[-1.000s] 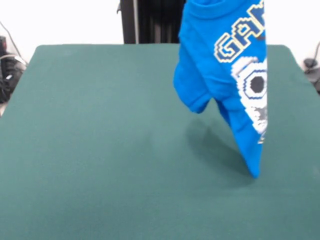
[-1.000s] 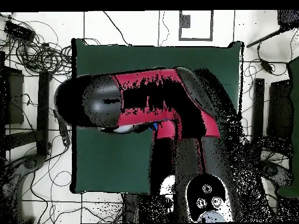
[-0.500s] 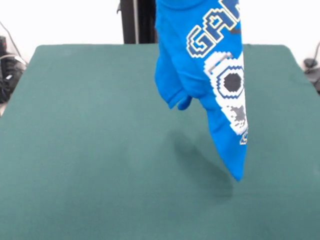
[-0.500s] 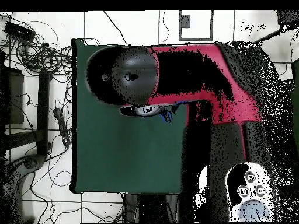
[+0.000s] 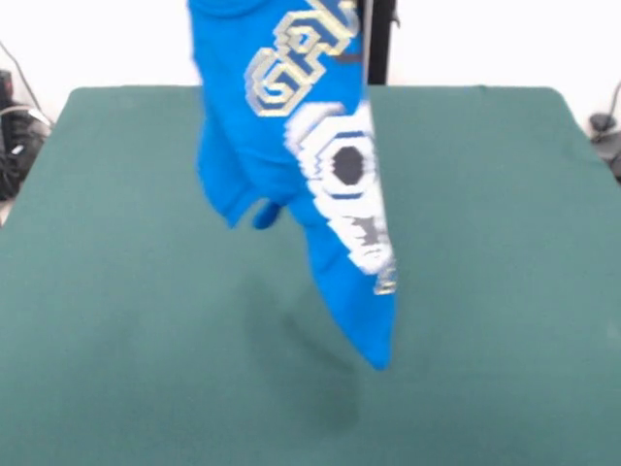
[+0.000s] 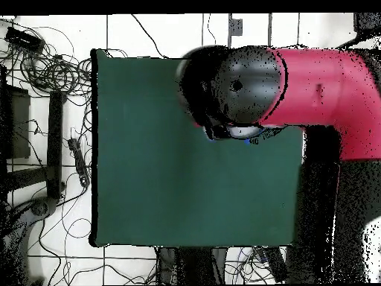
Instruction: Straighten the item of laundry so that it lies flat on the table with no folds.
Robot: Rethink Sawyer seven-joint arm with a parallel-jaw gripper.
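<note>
**Blue shirt hanging over the green counter**

I am holding up the bright blue short-sleeved T-shirt [image 5: 291, 165] with white pixel lettering and a game-controller graphic, and it is dangling from above the top edge of the front view, left of the picture's centre. The lettering is running slantwise across the upper part of the cloth, the round white-and-dark graphic is sitting just below it, and the right side of the shirt is showing as a near-vertical edge. A short sleeve is drooping on the left side, about halfway down the hanging cloth. The shirt is narrowing to a point at its lowest end, and that tip is hanging just above the large rectangular counter [image 5: 126, 291] covered in dark green felt-like cloth, with a faint shadow lying on the felt beneath it; I cannot tell whether the tip is touching.

My fingers are out of sight in the front view, above the frame, but they are clamped on the cloth. In the overhead view my red and black arm [image 6: 320, 82] is reaching across the upper right part of the counter [image 6: 149, 186], its rounded black joint covering whatever hangs under it; only a sliver of blue [image 6: 250, 140] is peeking out at the joint's lower edge
</note>
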